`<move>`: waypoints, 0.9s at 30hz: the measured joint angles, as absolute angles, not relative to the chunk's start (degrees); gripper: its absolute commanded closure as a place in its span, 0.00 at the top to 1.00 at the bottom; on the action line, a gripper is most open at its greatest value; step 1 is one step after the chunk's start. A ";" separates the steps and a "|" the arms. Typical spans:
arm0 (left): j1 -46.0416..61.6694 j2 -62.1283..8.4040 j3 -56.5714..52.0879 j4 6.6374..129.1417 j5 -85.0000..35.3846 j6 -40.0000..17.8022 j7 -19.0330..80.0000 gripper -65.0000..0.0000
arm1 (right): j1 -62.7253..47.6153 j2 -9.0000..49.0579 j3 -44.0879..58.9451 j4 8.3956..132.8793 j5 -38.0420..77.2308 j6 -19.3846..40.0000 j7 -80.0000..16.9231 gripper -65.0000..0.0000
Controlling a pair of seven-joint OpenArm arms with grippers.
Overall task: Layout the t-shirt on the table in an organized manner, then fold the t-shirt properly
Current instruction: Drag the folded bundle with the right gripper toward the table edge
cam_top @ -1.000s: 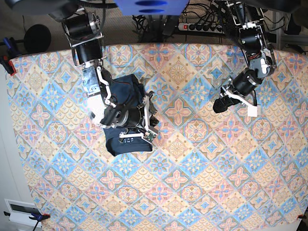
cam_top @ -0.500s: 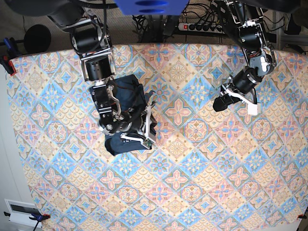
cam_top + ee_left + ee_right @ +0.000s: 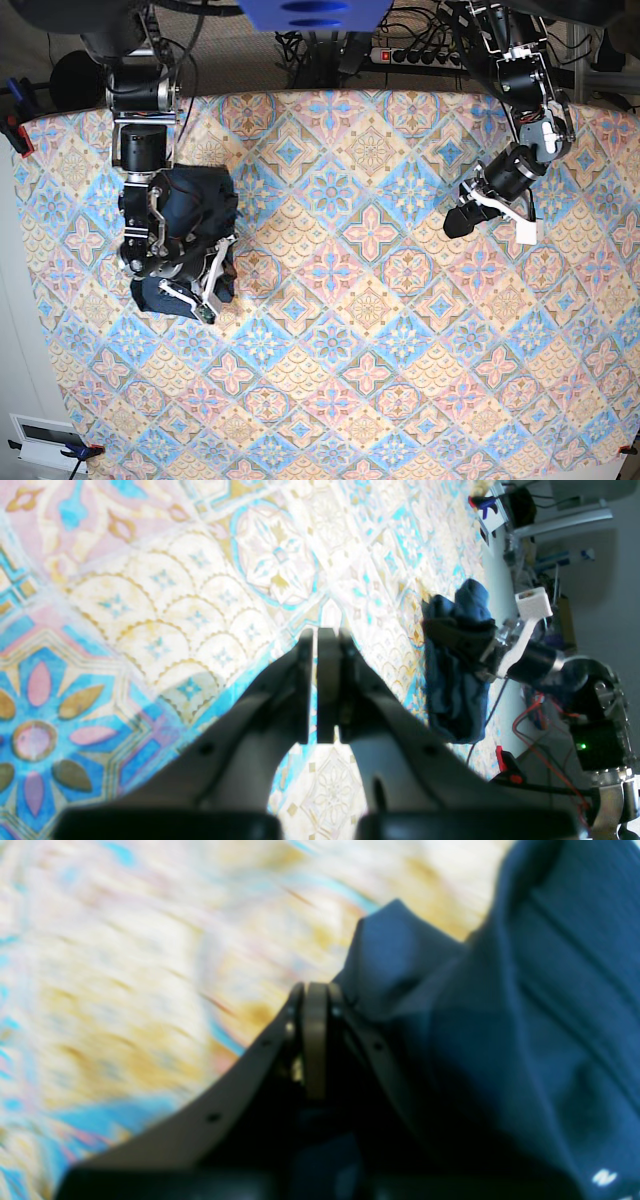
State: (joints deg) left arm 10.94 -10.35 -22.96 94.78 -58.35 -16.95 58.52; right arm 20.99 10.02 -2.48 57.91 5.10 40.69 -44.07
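Dragged toward the desk's [image 3: 400,400] edge since the earlier frame, the bunched t-shirt [image 3: 190,215] is pinched by the right fingers [image 3: 315,1005], pressed together on its fabric. The left fingers [image 3: 322,645] are held pressed together, empty, well apart over bare desk.

The right hand [image 3: 205,285] is dragging the bunched t-shirt [image 3: 190,215] across the surface [image 3: 400,380] toward the base view's left edge, away from the middle. The right arm is swinging that way too, now reaching nearly straight down in that view.
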 measured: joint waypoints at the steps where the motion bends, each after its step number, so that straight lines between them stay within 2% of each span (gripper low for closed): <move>1: 10.98 -10.33 -22.96 94.78 -58.35 -16.97 58.52 0.00 | 20.95 10.55 -2.39 58.13 4.91 40.66 -44.12 0.00; 5: 10.85 -10.31 -22.81 94.78 -58.30 -16.97 58.54 0.00 | 20.32 11.14 -3.05 61.08 5.21 40.23 -46.11 0.00; 14: 10.81 -10.24 -22.68 94.78 -58.00 -16.97 58.78 0.00 | 10.96 11.49 -5.19 87.00 8.40 40.05 -54.54 0.00; 19: 11.14 -10.35 -22.63 94.83 -57.98 -16.97 58.76 0.00 | 3.68 11.51 0.84 98.30 8.84 40.14 -59.20 0.00; 27: 12.84 -11.60 -22.48 95.90 -57.95 -17.12 59.16 0.00 | -6.66 11.38 7.33 104.12 8.64 40.21 -60.27 0.00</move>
